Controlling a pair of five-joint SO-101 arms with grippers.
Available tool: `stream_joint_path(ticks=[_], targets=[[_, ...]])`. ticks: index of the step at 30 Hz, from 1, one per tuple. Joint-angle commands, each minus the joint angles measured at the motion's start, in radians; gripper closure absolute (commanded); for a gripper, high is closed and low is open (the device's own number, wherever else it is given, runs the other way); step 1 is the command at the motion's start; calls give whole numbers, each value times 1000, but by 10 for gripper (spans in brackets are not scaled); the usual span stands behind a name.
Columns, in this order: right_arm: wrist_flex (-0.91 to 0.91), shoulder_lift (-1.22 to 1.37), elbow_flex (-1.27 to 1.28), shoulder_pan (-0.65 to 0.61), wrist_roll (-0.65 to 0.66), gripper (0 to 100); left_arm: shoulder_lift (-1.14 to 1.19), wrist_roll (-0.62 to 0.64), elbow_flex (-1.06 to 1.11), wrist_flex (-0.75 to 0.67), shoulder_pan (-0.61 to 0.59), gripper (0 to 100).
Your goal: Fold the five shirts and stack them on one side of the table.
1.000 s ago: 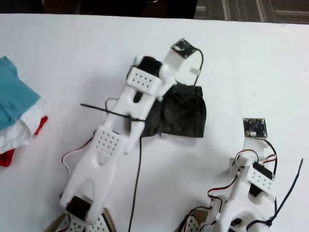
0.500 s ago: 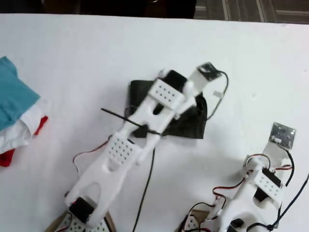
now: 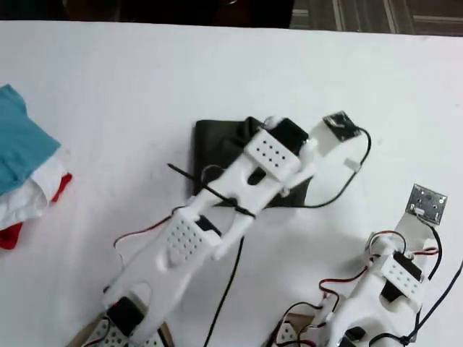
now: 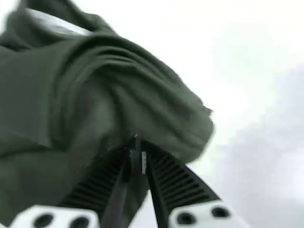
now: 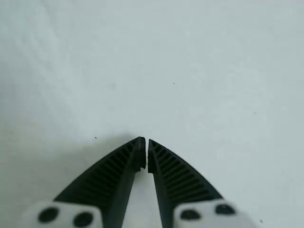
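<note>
Fabric of the dark shirt [image 4: 95,90] bunches in thick folds right at the tips of the left gripper [image 4: 138,154]. Its ribbed fingers [image 4: 171,180] are pressed together on a pinch of that cloth, so the gripper is clenched on the shirt. Beyond the tips and off to one side lies bare white table [image 4: 266,71]. In the high view the left arm [image 3: 188,238] stretches slantwise from the near edge over the dark shirt [image 3: 217,141], which lies roughly folded near the middle of the table [image 3: 108,87]. The arm's wrist covers the part of the shirt nearest the right arm [image 3: 387,278], and a black cable [image 3: 340,188] loops from the wrist across the tabletop just beside the cloth. The right gripper [image 5: 146,154] has its fingers drawn together with a hairline slit between them, empty, over plain tabletop. Its arm sits low at the near right corner, well apart from the dark shirt. Far to the left arm's left, at the table's edge, lies a loose pile of shirts: a teal shirt [image 3: 22,144] on top, a white shirt [image 3: 32,191] under it and a red shirt [image 3: 9,235] peeking out lowest.
</note>
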Motion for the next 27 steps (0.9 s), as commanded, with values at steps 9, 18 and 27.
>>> stream_joint_path(ticks=[9,18,27], targets=[[-21,-28,-8,5,-6,981,-69,3,-73,-137,-196,975],[-21,-27,-8,4,-6,981,44,3,-76,-218,-192,976],[-21,-27,-8,4,-3,981,97,3,-76,-414,-190,976]])
